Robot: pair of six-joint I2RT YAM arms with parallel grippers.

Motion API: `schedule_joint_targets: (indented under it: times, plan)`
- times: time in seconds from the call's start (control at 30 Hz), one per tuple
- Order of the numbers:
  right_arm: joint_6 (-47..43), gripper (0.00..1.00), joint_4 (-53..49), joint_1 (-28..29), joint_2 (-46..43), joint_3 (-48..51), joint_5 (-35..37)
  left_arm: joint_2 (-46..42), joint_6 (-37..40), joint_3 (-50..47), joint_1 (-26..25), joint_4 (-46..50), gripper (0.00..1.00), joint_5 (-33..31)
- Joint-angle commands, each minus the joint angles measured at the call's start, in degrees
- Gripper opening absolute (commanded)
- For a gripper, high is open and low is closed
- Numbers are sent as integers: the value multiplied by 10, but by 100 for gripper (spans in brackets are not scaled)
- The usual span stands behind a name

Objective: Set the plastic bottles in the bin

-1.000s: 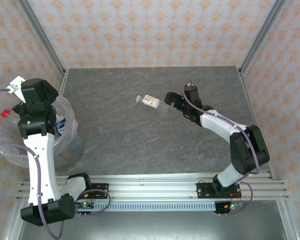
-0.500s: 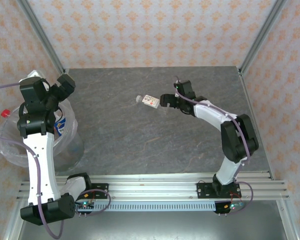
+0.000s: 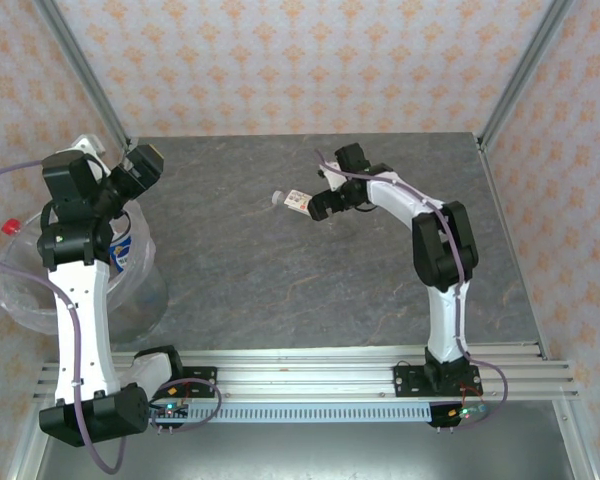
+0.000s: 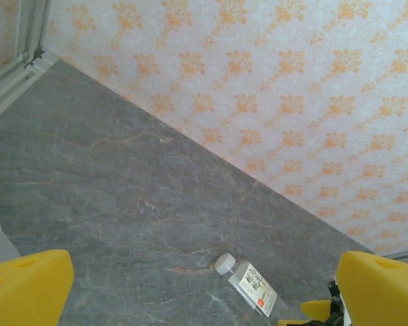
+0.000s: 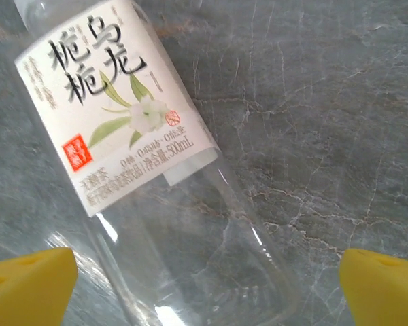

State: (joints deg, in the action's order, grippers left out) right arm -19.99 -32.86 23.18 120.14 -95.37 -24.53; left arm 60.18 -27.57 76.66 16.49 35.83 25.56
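Observation:
A clear plastic bottle (image 3: 298,201) with a white label and white cap lies on the grey table (image 3: 280,290) at mid-back. It also appears in the left wrist view as a small bottle (image 4: 253,288), far off. My right gripper (image 3: 323,206) is open at its base end. Up close, the bottle's clear base (image 5: 190,258) lies between the yellow fingertips (image 5: 27,282) of my right gripper (image 5: 204,288), with gaps on both sides. The bag-lined bin (image 3: 140,295) stands at the left edge. My left gripper (image 3: 143,162) hovers over its far rim, open and empty (image 4: 204,288).
Inside the bin lies a bottle with a blue label (image 3: 121,250), and a red cap (image 3: 10,226) pokes up at its left rim. Metal frame posts (image 3: 510,90) and patterned walls close in the table's back and sides.
My right gripper has slid left until its fingers flank the bottle's base. My left gripper has swung right, now facing the table.

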Motion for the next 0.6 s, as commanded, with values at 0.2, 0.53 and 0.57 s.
schedule_joint_targets:
  times: [0.2, 0.53, 0.57]
  plan:
    - [-102, 99, -119, -4, 70, -94, -32, 12, 4, -9, -4, 7, 100, 17]
    - [-113, 97, -99, 8, 67, -75, -22, 30, 5, -5, -4, 12, 100, 25]
    - [-113, 97, -99, 9, 65, -76, -31, 31, 5, -5, -4, 12, 100, 25]
